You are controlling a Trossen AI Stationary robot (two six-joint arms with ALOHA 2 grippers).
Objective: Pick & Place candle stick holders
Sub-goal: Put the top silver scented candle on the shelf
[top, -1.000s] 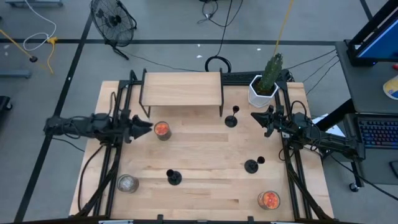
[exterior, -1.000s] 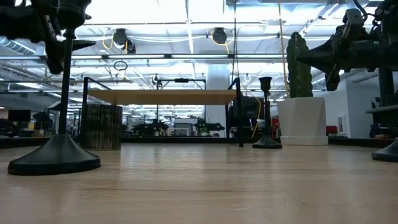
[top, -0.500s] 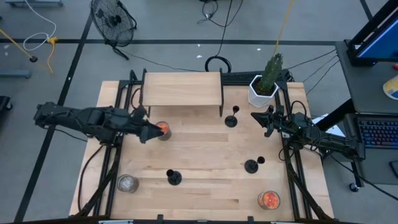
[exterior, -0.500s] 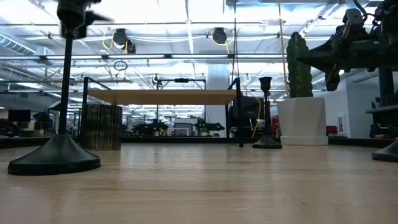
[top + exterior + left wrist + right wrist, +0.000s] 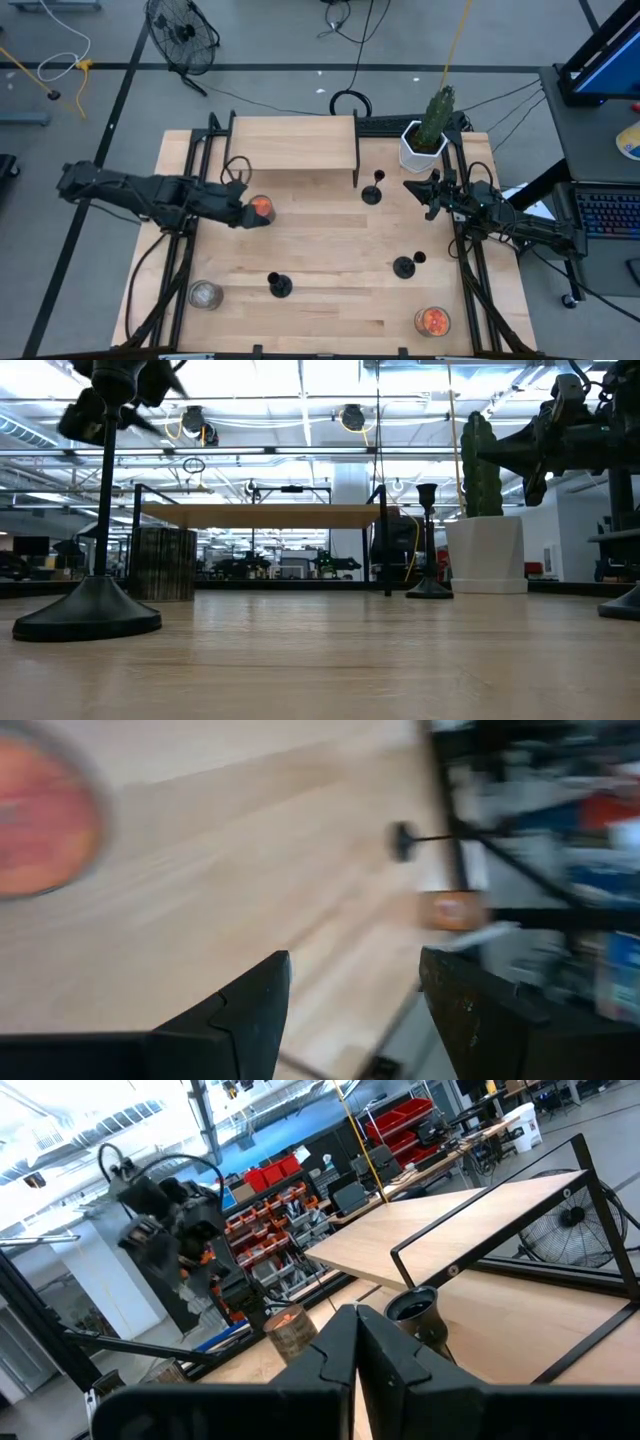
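Smeared by motion in the left wrist view: round orange-filled glass jar (image 5: 40, 815), cut by the edge; distant black candle stick holder (image 5: 402, 840) barely legible.

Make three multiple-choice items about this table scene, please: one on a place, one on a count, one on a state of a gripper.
1. Where does the white pot with the green cactus stand?
A. at the table's far right corner
B. on the wooden shelf
C. at the near left corner

2. How many small black candle stick holders stand on the table?
A. one
B. three
C. five

3. How is the left gripper?
A. shut on a jar
B. shut and empty
C. open

Answers:
1 A: the white pot with the green cactus is beside the low wooden shelf, at the far right.
2 B: one candle stick holder by the shelf, one at the right, one near the front.
3 C: the left gripper shows a wide gap between its fingers, with nothing in it, beside the glass jar with orange contents.
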